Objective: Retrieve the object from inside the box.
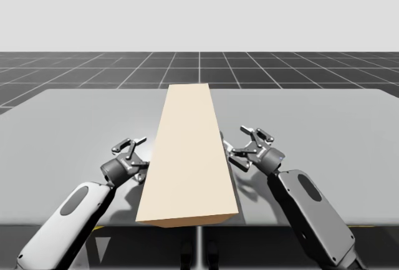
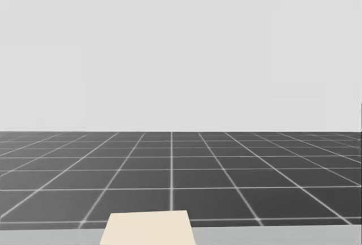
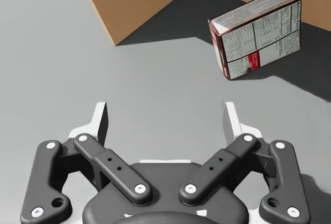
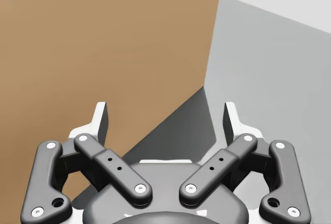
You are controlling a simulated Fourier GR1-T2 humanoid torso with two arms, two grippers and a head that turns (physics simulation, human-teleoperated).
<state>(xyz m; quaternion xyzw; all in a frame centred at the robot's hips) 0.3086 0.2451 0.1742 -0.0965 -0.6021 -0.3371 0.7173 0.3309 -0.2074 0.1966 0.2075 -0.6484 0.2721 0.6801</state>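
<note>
The left arm (image 1: 81, 211) rests on the grey surface (image 1: 75, 120) just beside the long beige box (image 1: 187, 158). Its jaws are spread wide and hold nothing. In the left wrist view, a small printed carton (image 3: 256, 32) with a red patch lies tilted on the surface ahead of those jaws. It sits in shadow, close to a brown wall (image 3: 139, 1). This carton is probably the object to fetch.

The high view shows no opening in the beige box, but the left wrist view shows it open on the side facing the left jaws. The left jaws seem best placed, and should turn to meet the carton's narrow faces squarely before closing. They should also stay clear of the brown wall so the box is not shoved.

The right arm (image 1: 312, 207) flanks the box's other side. Its jaws are also spread and empty, facing brown wall, and could steady the box.
</note>
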